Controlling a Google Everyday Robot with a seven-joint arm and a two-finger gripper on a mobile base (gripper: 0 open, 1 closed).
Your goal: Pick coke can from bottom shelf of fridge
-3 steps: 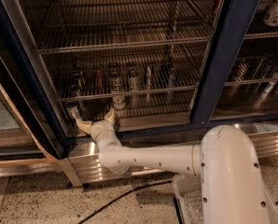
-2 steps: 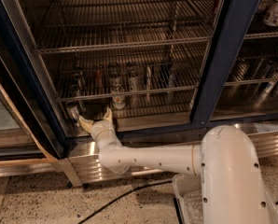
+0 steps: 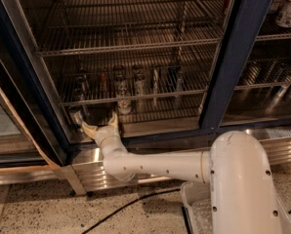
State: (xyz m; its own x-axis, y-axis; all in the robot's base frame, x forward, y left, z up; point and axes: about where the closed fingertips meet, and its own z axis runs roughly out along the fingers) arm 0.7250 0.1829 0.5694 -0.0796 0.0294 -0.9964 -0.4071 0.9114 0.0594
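Cream two-finger gripper (image 3: 101,124), spread open and empty, sits at the front of the dark wire bottom shelf (image 3: 160,113) in the blue-framed glass-door fridge (image 3: 227,57). The small coke can (image 3: 123,105) stands just behind one fingertip. Since a second ago the gripper has only closed slightly, and the can is not yet grasped.

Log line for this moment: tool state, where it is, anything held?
phase: approach | tool: open, low at front of bottom shelf, left part of fridge | held: nothing | grasp: not yet made

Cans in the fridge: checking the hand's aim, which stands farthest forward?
The grey can at lower left, beside the open hand; all others stand farther back.
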